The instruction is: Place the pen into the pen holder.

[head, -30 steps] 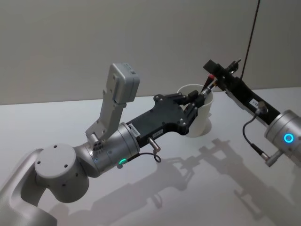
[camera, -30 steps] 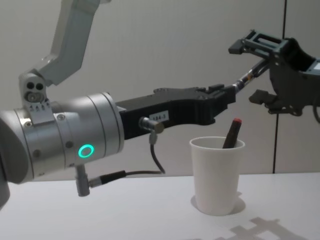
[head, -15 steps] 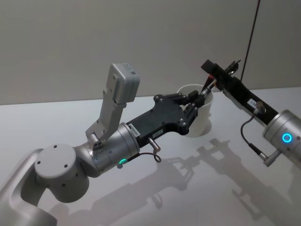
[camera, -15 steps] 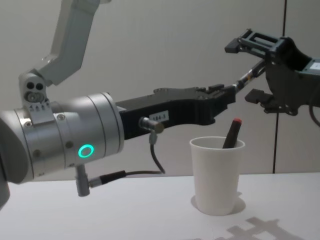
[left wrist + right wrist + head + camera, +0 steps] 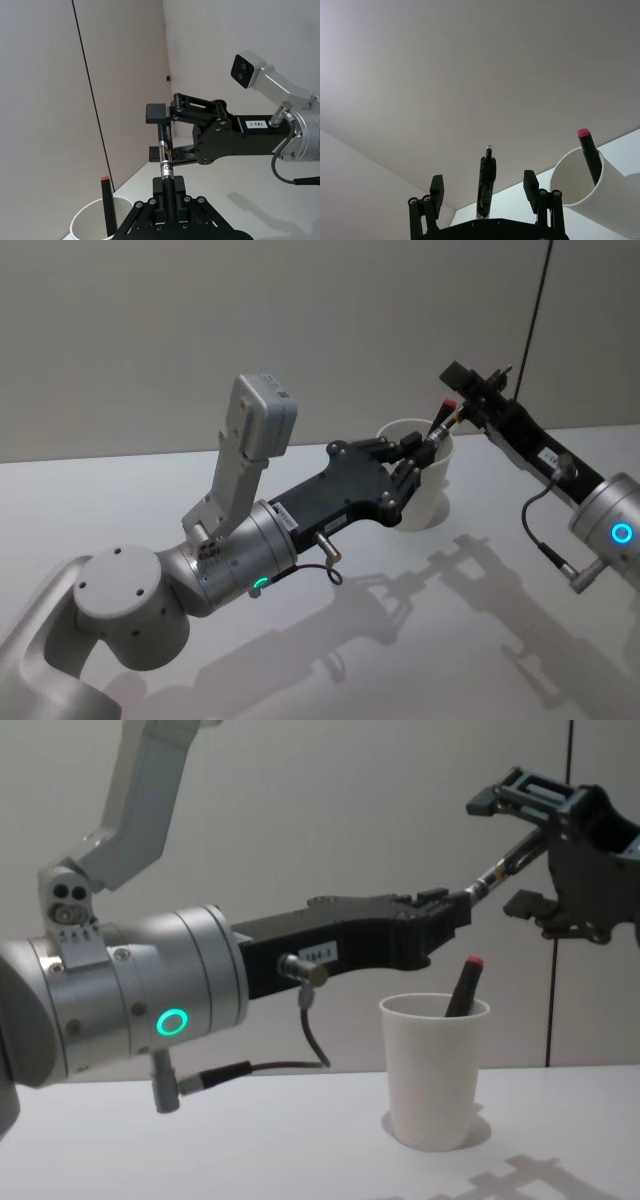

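My left gripper (image 5: 462, 905) is shut on a black pen with a silver band (image 5: 505, 865) and holds it slanted above the white paper cup pen holder (image 5: 435, 1070). The pen's far end lies between the spread fingers of my open right gripper (image 5: 515, 850), which do not press on it. In the right wrist view the pen (image 5: 486, 185) stands midway between the two fingers (image 5: 437, 187). A second black pen with a red cap (image 5: 465, 985) leans inside the pen holder. From the head view the left gripper (image 5: 420, 452) covers part of the pen holder (image 5: 435, 495).
The pen holder stands on a pale table (image 5: 250, 1150) in front of a plain wall. A dark vertical seam (image 5: 570, 870) runs down the wall behind the right arm. The left arm's big silver joint (image 5: 130, 1000) stands at the near left.
My right gripper first edged left, then drew back to the right along the pen, fingers still spread. The left gripper, the pen and the pen holder have stayed where they were.
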Controlling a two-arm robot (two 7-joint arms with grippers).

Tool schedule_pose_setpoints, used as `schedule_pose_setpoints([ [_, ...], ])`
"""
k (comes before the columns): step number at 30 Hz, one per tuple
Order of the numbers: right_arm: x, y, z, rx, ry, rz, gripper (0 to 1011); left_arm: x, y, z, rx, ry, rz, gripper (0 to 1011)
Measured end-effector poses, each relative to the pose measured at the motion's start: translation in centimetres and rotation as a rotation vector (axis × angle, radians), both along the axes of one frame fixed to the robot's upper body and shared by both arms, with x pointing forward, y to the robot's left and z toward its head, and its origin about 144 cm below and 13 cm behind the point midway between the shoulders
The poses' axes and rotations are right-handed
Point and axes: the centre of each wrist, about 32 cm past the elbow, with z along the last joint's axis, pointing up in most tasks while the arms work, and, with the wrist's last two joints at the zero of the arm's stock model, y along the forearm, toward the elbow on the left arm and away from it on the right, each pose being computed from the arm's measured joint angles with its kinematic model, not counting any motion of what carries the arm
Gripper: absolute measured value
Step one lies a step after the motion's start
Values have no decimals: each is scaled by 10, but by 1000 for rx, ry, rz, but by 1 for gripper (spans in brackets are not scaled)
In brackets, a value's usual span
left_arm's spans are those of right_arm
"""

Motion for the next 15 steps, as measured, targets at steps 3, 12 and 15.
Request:
schedule_pose_setpoints([
  [3,0,0,0,4,-7,-1,1001,0,0,0,0,0,0,130],
  [12,2,1,2,15,-32,8,1001,0,0,0,0,0,0,130],
  [15,3,1,3,17,-36,11,1001,0,0,0,0,0,0,130],
])
